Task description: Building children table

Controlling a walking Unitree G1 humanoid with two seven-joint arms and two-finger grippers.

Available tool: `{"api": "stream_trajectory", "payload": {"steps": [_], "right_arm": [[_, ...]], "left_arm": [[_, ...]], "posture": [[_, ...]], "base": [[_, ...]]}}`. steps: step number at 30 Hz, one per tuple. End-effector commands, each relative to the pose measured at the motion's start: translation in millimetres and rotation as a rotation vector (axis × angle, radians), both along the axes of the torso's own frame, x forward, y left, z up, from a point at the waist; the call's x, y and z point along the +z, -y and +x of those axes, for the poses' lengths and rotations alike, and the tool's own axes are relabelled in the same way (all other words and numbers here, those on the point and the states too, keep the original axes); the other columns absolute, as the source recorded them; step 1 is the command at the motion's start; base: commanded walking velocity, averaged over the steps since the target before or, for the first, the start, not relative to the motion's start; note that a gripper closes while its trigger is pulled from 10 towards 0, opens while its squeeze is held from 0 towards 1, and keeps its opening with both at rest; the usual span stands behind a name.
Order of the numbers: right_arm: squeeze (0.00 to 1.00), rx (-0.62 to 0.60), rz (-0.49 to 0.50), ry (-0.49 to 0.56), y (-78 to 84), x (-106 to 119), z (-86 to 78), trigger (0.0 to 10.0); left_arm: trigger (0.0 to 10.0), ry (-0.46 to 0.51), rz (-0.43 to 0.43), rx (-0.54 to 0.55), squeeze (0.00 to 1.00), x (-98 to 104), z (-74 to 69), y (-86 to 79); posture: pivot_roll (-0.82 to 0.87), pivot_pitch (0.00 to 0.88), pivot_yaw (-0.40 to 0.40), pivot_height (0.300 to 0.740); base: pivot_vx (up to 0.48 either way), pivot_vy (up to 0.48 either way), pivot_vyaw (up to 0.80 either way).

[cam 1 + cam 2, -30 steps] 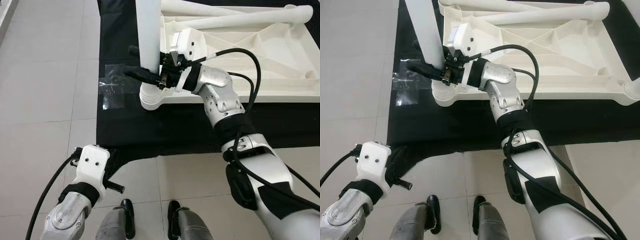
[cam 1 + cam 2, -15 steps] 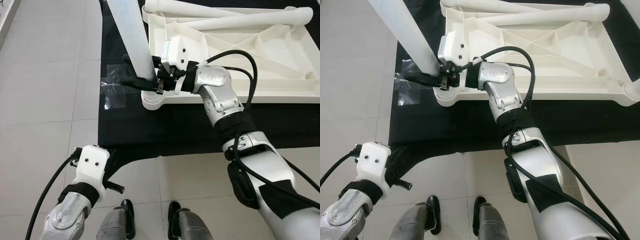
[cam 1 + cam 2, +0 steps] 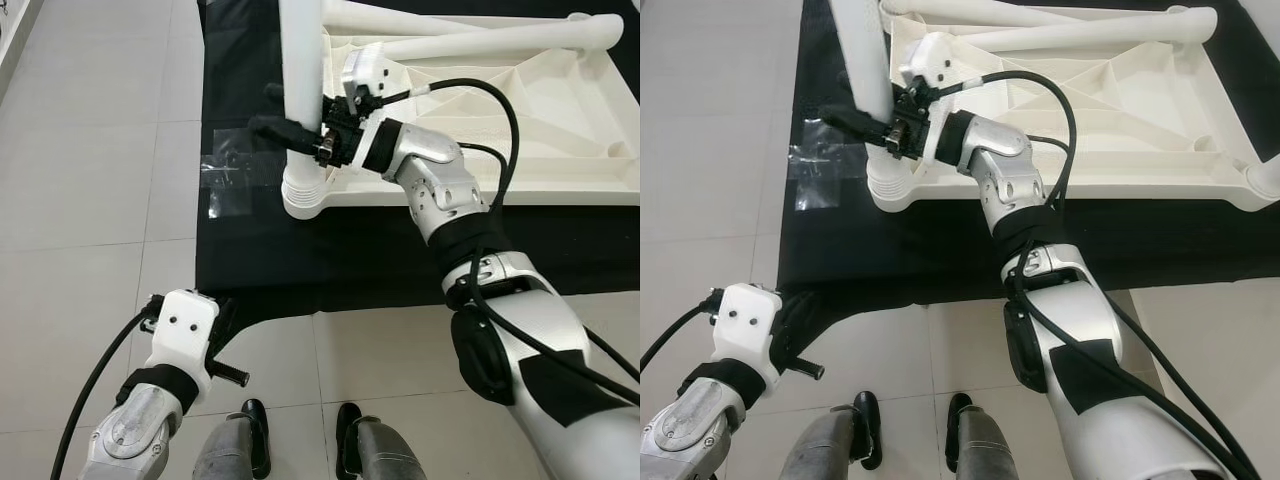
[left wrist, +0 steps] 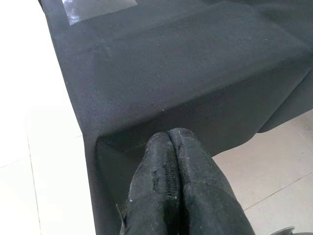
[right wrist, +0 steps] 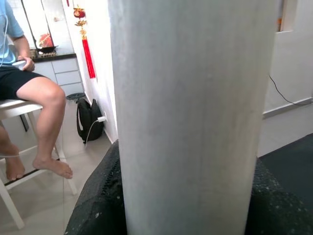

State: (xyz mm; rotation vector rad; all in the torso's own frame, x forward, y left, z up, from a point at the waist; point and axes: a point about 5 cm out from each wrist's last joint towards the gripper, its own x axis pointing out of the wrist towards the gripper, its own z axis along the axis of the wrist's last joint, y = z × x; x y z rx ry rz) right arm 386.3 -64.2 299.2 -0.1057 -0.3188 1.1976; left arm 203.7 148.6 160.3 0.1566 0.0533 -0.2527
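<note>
The black cloth (image 3: 300, 250) covers a table (image 3: 90, 200), and the upturned white tabletop (image 3: 560, 110) lies on it, its far and right parts cut off by the frame. Two loose legs (image 3: 480, 40) rest across its far edge. At the tabletop's near left corner a white table leg (image 3: 300, 90) stands in its socket (image 3: 302, 195); its top runs out of frame. It stands upright now, where half a second ago it leaned away to the left. The right claw (image 3: 290, 125) is clamped around this leg just above the socket, one black finger (image 3: 855, 122) showing on the leg's left side. In the right wrist view the leg hides most of the room; a seated person's legs (image 5: 44, 127) show beside it. The left claw (image 4: 173, 156), fingers pressed together and holding nothing, hangs at the cloth's near left corner, as before.
</note>
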Motion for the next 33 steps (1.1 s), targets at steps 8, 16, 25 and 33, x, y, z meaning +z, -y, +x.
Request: {"api": "stream_trajectory", "payload": {"steps": [8, 16, 25, 33], "right_arm": [[0.00, -0.083, -0.019, -0.258, 6.9, -72, 1.4, 10.0], [0.00, -0.041, -0.040, -0.128, 7.3, -82, -10.6, 10.0], [0.00, 0.000, -0.252, -0.051, 5.5, -95, -17.7, 10.0], [0.00, 0.023, -0.297, -0.052, 3.6, -91, -17.0, 10.0]], "left_arm": [[10.0, -0.037, -0.015, -0.003, 0.00, -5, -3.2, 0.8], [10.0, -0.038, -0.015, -0.005, 0.00, -5, -2.9, 1.0], [10.0, -0.039, -0.014, -0.005, 0.00, -6, -3.0, 0.4], [10.0, -0.038, -0.014, -0.005, 0.00, -6, -3.0, 1.0]], "posture": [[0.12, 0.382, -0.038, 0.740], [0.12, 0.378, -0.035, 0.740], [0.12, 0.373, -0.034, 0.740], [0.11, 0.366, -0.038, 0.740]], "base": [[0.000, 0.000, 0.00], [0.000, 0.000, 0.00], [0.000, 0.000, 0.00], [0.000, 0.000, 0.00]]}}
